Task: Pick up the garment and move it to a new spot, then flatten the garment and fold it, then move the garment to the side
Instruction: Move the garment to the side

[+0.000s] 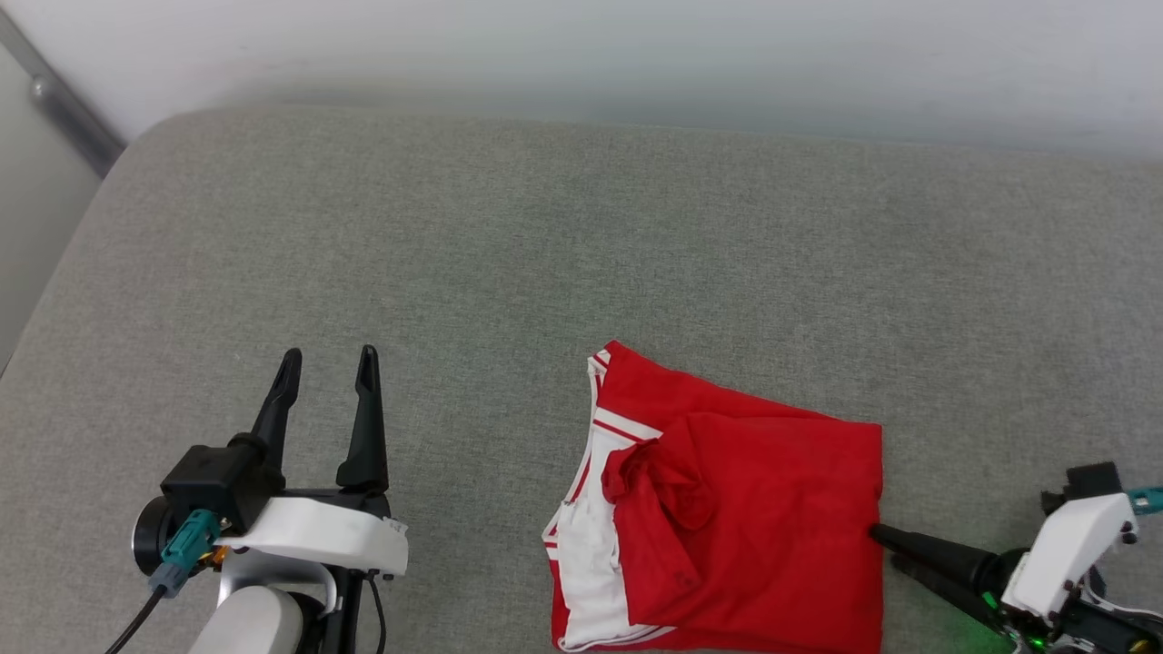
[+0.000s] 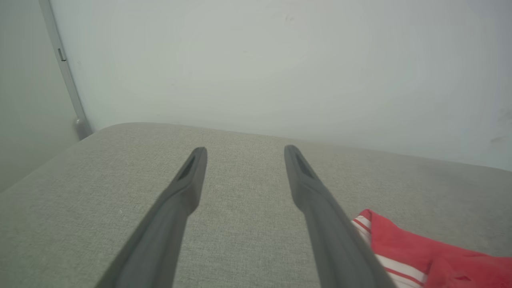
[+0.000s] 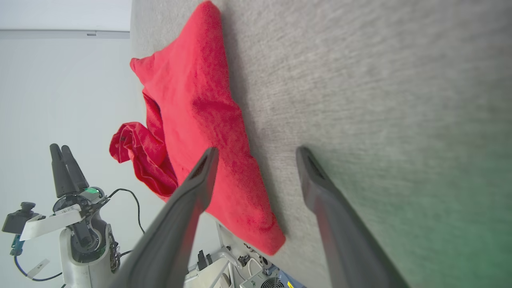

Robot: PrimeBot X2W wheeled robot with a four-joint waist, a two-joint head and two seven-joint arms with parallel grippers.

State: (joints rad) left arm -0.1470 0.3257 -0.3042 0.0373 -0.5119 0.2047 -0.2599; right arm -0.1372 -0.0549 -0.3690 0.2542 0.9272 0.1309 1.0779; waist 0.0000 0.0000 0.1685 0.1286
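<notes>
We see a pale wall [image 1: 636, 54] behind a broad grey padded surface [image 1: 545, 227], most of it bare. The garment [image 1: 772, 509] lies at the near edge, right of the middle. It is gathered into a rough rectangle with red cloth on top and a white sleeve with striped trim showing along its left side. A small bunch of red cloth sits rumpled on top near the middle, so the fold is not quite neat.

Our right hand [image 1: 886, 548] reaches in low from the right with its jaws wide and nothing held. In the right wrist view one finger lies over the garment's right edge and the other over the bare surface beside it. We cannot tell whether either finger touches the cloth. Our left hand [image 1: 329, 354] hovers well apart to the left, jaws wide and empty, fingers pointing away from us.

We judge the pick-up, flattening and folding done. The move to the side seems to be the step in hand, and we cannot tell whether the garment already lies in its final place
</notes>
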